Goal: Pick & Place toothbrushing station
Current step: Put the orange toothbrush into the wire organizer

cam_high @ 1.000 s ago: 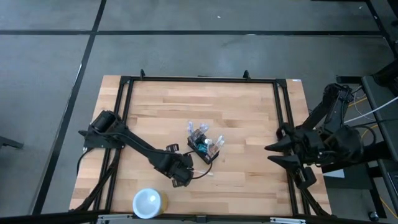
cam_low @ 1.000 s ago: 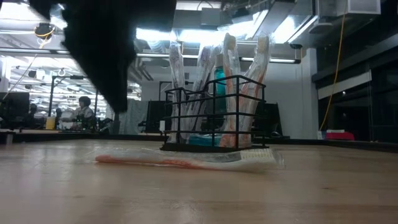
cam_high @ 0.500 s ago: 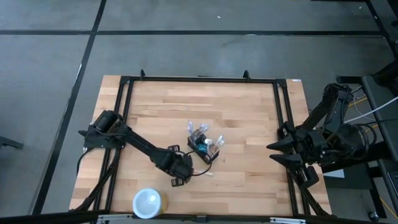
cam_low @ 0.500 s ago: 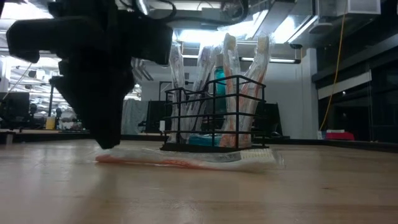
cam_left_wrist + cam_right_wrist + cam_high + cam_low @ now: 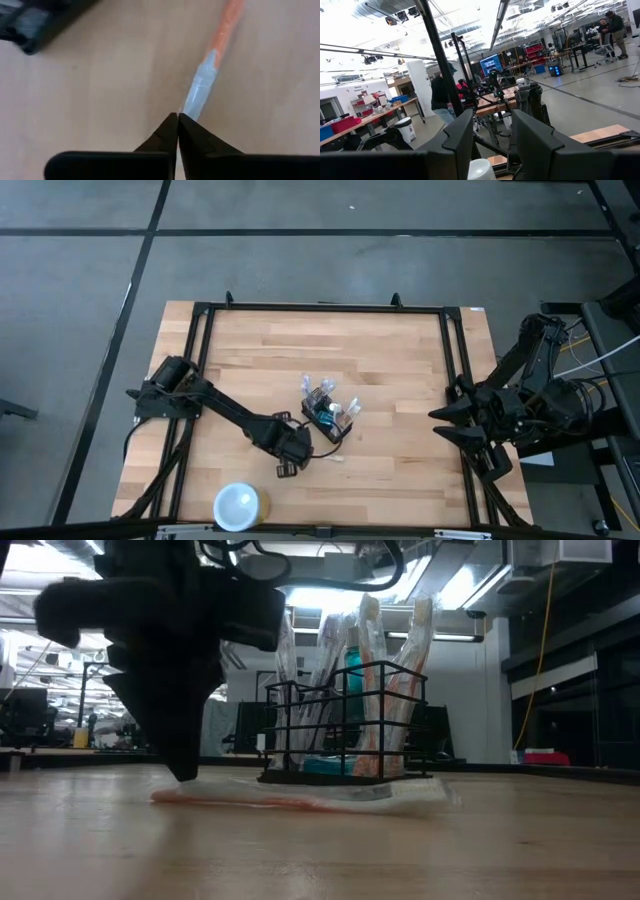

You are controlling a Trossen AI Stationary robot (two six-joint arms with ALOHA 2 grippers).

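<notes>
The toothbrushing station (image 5: pixel 330 414), a black wire caddy (image 5: pixel 345 720) holding several wrapped toothbrushes and a teal item, stands upright mid-table. In front of it, an orange and grey toothbrush (image 5: pixel 300 800) in a clear wrapper lies flat on the wood. My left gripper (image 5: pixel 296 460) points steeply down at that toothbrush's grey end (image 5: pixel 197 95), with its fingers shut (image 5: pixel 177 117). My right gripper (image 5: pixel 438 426) hangs open (image 5: pixel 492 145), high over the table's right edge and far from everything. My left gripper comes from above, its shut fingertips (image 5: pixel 170 125) down at the table beside the very end of the toothbrush's grey part (image 5: pixel 189 111). I cannot tell whether the wrapper's end is caught between them. The toothbrush lies flat on the table.
A round white cup (image 5: pixel 238 506) stands near the table's front edge, left of centre. A black frame (image 5: pixel 205 330) runs along the left, far and right sides of the table. Bare wood lies around the caddy. Beyond the table, the room shows desks and people.
My left gripper has come down from above the table to the left end of the lying toothbrush. Its tip now narrows to a single point at the table. The caddy has kept its place, and my right arm has kept still.
</notes>
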